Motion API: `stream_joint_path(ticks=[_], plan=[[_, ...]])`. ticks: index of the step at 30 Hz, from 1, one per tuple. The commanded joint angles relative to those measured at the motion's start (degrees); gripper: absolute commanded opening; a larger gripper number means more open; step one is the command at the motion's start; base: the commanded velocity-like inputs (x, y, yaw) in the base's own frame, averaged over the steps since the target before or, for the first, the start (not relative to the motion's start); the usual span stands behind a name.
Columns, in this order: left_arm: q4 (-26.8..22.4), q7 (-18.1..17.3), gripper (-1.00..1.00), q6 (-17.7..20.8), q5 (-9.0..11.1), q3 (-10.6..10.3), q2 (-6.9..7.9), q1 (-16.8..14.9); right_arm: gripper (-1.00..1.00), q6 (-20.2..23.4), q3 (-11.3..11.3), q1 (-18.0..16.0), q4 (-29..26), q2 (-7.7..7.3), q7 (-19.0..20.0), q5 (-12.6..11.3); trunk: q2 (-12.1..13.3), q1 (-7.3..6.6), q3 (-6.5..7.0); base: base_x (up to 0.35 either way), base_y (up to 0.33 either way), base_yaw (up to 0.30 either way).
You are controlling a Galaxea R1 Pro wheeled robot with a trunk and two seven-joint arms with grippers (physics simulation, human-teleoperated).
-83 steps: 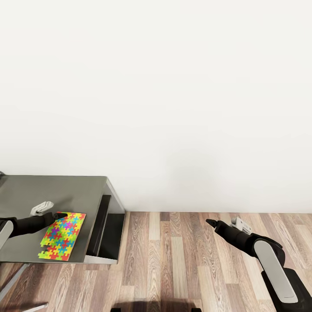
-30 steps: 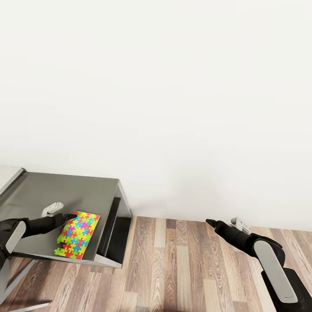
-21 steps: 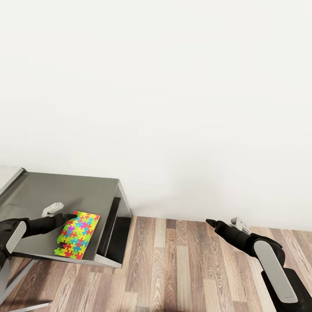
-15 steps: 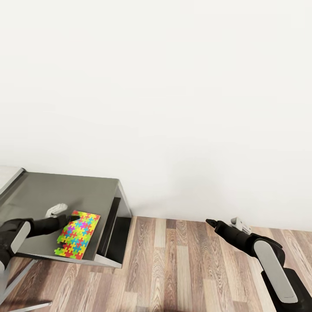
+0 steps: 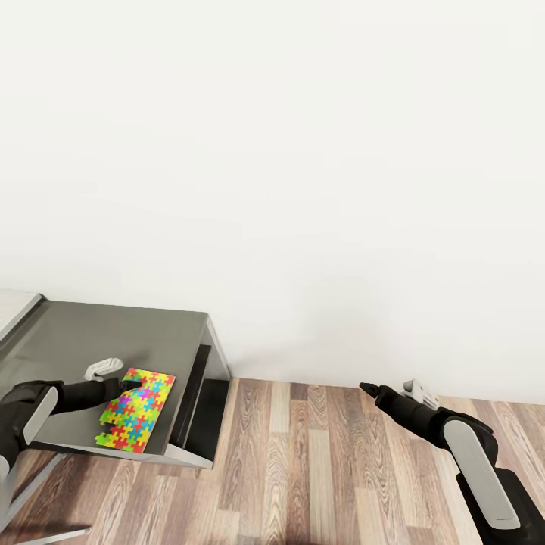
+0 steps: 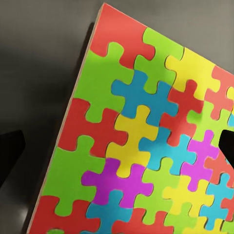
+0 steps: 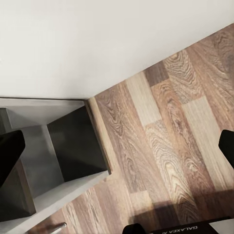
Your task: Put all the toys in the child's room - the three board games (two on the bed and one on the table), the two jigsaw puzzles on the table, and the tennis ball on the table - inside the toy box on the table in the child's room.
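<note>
1. The left arm is reaching in from the left edge of the head frame, low and nearly level over the surface (image 5: 106, 333), forearm pointing rightward toward the jigsaw puzzle (image 5: 135, 409).
2. The left tool (image 5: 127, 384) is sitting at the upper left corner of the puzzle sheet, its dark tips meeting the sheet's edge.
3. In the left wrist view the puzzle (image 6: 151, 146) is lying flat between two dark fingertips (image 6: 9, 153) that are standing wide apart at the frame's opposite sides, so the tool is spread and gripping nothing.
4. The puzzle is lying in the lower left of the head frame, near the surface's front right corner, just left of the dark side panel (image 5: 198, 393).
5. The right arm is stretching out from the lower right corner, elbow bent, forearm angling up and left above the wood plank floor (image 5: 318, 469).
6. The right tool (image 5: 369, 390) is hanging in the air, well apart from the surface.
7. In the right wrist view its fingertips (image 7: 10, 151) are showing at opposite frame edges, spread wide with nothing between them.
</note>
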Motion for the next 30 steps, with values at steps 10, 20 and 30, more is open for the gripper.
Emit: stream_joint_path(ticks=[10, 20, 30], plan=[[0.6, 0.03, 1.0, 0.03, 0.16, 0.19, -1.82, 0.05, 1.0, 0.16, -0.02, -0.04, -0.07, -0.01, -0.55, -0.59, -0.05, 0.07, -0.1, 0.0, 0.0, 0.0], [0.6, -0.13, 1.0, -0.04, 0.25, 0.05, -1.86, 0.05, 1.0, 0.16, -0.02, -0.04, -0.07, -0.01, -0.55, -0.59, -0.05, 0.07, -0.1, 0.0, 0.0, 0.0], [0.6, -5.78, 1.0, -0.23, -0.49, -2.06, -1.91, 0.05, 1.0, 0.16, -0.02, -0.04, -0.07, -0.01, -0.55, -0.59, -0.05, 0.07, -0.1, 0.0, 0.0, 0.0]])
